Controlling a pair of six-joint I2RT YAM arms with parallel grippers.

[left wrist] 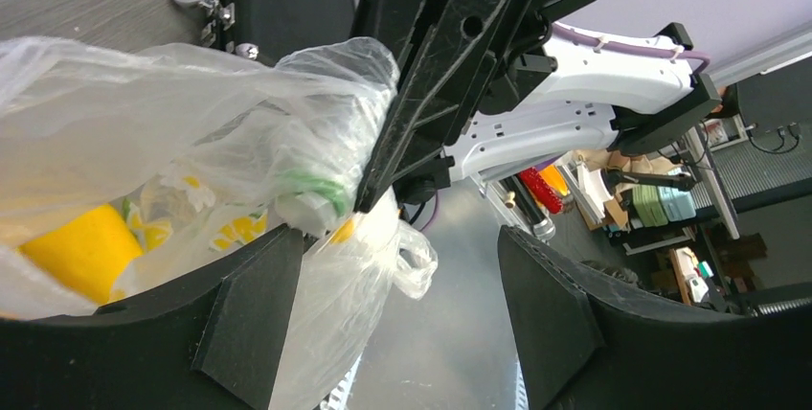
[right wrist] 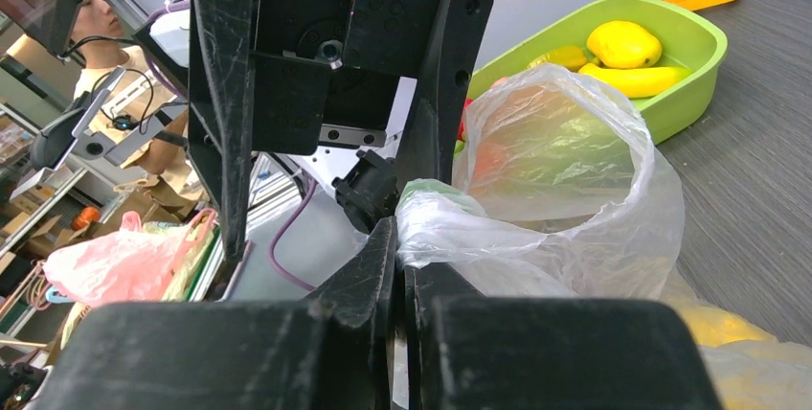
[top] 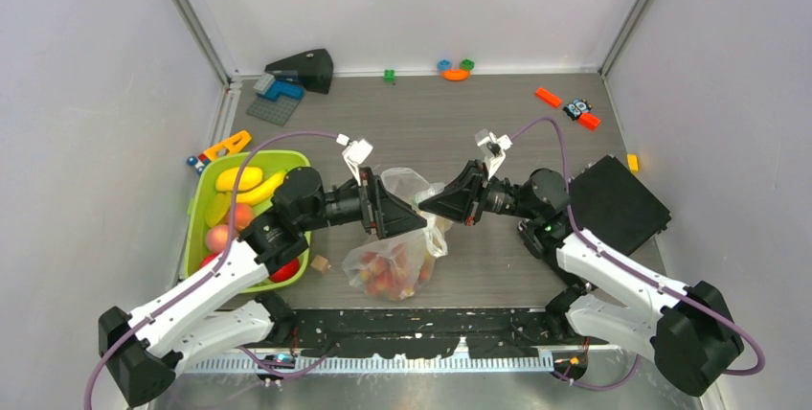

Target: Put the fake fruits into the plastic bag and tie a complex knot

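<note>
The plastic bag [top: 397, 242] sits at the table's middle with red fake fruits [top: 388, 273] in its bottom; a yellow fruit [left wrist: 77, 252] shows through its wall. More fake fruits lie in the lime-green tray [top: 196, 204]: a lemon [top: 239, 178], a banana [top: 261, 190], a peach [top: 218, 238]. My right gripper [right wrist: 402, 249] is shut on a bunched strip of the bag's top edge [right wrist: 450, 228]. My left gripper [left wrist: 402, 266] faces it, open, with bag film draped against one finger [left wrist: 249, 319] and nothing pinched. A knot does not show in any view.
A black case [top: 618, 204] lies right of the right arm. Toy bricks [top: 565, 103] and an orange piece [top: 456, 73] are scattered along the back, with a black wedge [top: 304, 68] and a grey plate [top: 273, 108] at the back left.
</note>
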